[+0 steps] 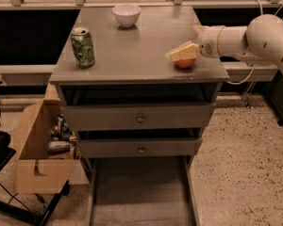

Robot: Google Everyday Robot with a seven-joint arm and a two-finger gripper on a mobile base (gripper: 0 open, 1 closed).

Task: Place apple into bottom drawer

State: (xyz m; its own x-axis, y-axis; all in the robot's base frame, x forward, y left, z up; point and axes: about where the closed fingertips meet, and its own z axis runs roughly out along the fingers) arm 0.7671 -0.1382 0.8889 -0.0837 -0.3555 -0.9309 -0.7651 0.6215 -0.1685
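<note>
Cream gripper (183, 53) at a round red-orange apple (185, 63) on a grey cabinet top (132, 46).
Its grip cannot be told; the shallow bottom drawer (141, 197) is open.

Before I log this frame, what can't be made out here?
Apple: top hidden under the gripper, which sits over it at the right front of the cabinet top.
Bottom drawer: front end cut off by the camera view's lower edge.
Cardboard box contents: too small and dim.
</note>
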